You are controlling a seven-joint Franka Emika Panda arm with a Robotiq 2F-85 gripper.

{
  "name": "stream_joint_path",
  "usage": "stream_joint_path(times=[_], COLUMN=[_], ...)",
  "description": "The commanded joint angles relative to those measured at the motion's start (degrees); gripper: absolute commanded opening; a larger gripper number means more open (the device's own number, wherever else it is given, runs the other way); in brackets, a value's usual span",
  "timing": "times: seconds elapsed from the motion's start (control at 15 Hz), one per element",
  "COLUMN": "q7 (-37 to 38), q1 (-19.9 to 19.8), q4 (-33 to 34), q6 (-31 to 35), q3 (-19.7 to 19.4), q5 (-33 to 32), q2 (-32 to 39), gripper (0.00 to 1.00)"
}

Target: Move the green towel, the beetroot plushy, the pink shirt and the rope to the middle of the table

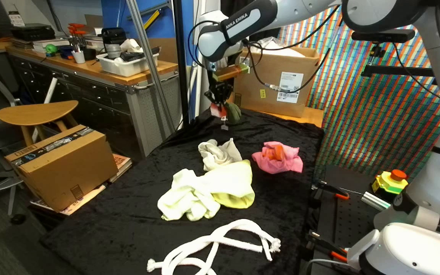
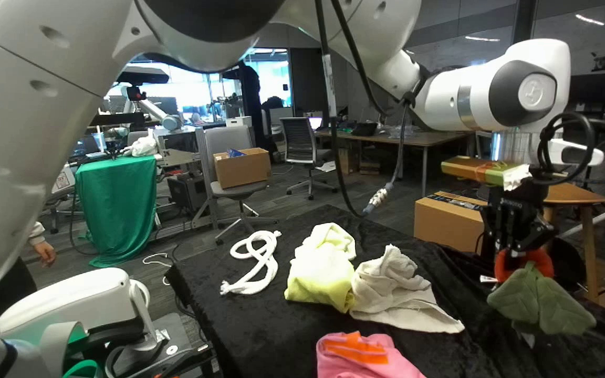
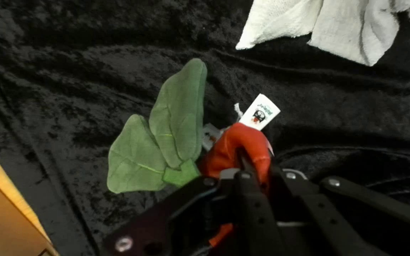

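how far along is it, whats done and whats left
Looks done: the green towel, lying around the middle of the table. In hand: the beetroot plushy, gripped by the end effector near an edge. Left: the pink shirt and the rope, both lying off-centre, toward different edges.

In an exterior view we look down along the tabletop [image 1: 120, 233] from above the end by the rope [image 1: 201, 243], toward its far edge. In an exterior view we look from the edge by the shirt [image 2: 376, 370], the arm [image 2: 34, 131] large and close, across to the far corner and a chair [image 2: 300, 142] beyond. Both exterior views share the rope, the shirt, a white cloth [image 2: 392, 286] and the toy [image 3: 183, 142]. The wrist view faces down from close above the toy and takes in part of that white cloth.
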Motion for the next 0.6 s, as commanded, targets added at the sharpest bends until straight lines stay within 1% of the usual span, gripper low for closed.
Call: stream_joint_path(times=[0.0, 0.33, 0.53], q7=[-3.16, -8.61, -11.54], q1=[0.95, 2.22, 3.08], q4=[-6.14, -14.38, -18.18], q6=[-2.04, 0.45, 1.45], q3=[0.22, 2.65, 4.41], q5=[-1.69, -2.12, -1.79], q2=[-8.94, -18.88, -23.42], gripper=[0.05, 0.05, 0.05])
